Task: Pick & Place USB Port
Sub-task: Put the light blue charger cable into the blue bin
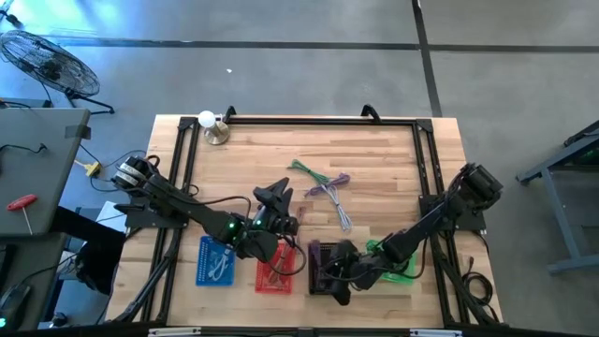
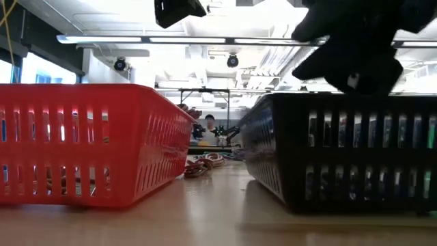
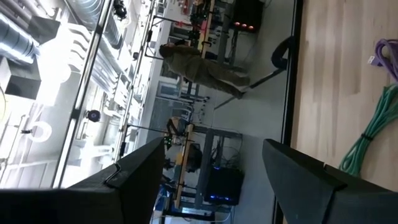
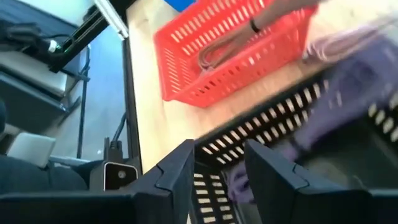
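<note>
The right hand (image 4: 214, 171), fingers parted and empty, hangs over the black slotted plastic basket (image 4: 323, 130) at the wooden counter's (image 1: 374, 150) near edge. A purple USB cable (image 4: 348, 93), blurred, lies inside it. The left hand (image 1: 276, 194) is spread above the counter beyond the red slotted basket (image 1: 278, 271), whose contents are unclear.

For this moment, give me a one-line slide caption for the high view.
Right end effector open over the black basket; left end effector waits open beside loose cables.
</note>
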You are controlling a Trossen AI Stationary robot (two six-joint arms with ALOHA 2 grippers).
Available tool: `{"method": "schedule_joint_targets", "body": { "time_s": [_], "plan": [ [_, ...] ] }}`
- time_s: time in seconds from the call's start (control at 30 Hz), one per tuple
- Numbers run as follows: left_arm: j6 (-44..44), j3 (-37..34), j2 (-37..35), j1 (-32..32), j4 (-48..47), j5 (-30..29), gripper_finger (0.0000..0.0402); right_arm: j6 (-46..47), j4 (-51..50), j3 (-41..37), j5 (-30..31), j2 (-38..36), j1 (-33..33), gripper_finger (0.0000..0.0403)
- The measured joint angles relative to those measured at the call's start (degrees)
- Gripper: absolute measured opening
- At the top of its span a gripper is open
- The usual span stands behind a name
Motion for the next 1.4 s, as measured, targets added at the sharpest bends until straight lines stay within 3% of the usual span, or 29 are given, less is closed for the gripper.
{"method": "schedule_joint_targets", "body": {
  "time_s": [0.43, 0.67, 0.83, 0.93, 1.03, 1.23, 1.4],
  "plan": [
    [-0.04, 0.0, 0.0, 0.0, 0.15, -3.07, 0.0266, -30.5, -10.48, 0.0, -0.14, -17.13, -3.6, 0.0103],
    [-0.39, 0.0, 0.0, 0.0, 0.03, -3.05, 0.0266, -37.94, -25.11, 0.0, -0.12, -25.03, -10.58, 0.0083],
    [-2.1, 0.0, 0.0, 0.04, 0.03, -1.6, 0.0266, -43.0, -32.82, 0.0, -5.36, -27.09, -19.08, 0.0074],
    [-4.81, 0.0, 0.0, 0.04, -0.02, 0.98, 0.0266, -43.71, -34.79, 0.0, -9.99, -27.03, -23.71, 0.0074],
    [-5.98, 0.0, 0.0, 0.04, -0.03, 1.38, 0.0266, -38.43, -38.86, 0.02, -14.53, -25.89, -27.35, 0.0074],
    [-6.99, 0.0, 0.0, 0.04, -0.12, 0.56, 0.0266, -34.95, -48.52, 0.0, -16.31, -23.27, -31.46, 0.0091],
    [-8.33, 0.0, 0.0, 0.04, -0.15, -0.09, 0.0266, -35.45, -46.27, 0.01, -17.05, -20.26, -33.01, 0.0119]
  ]
}}
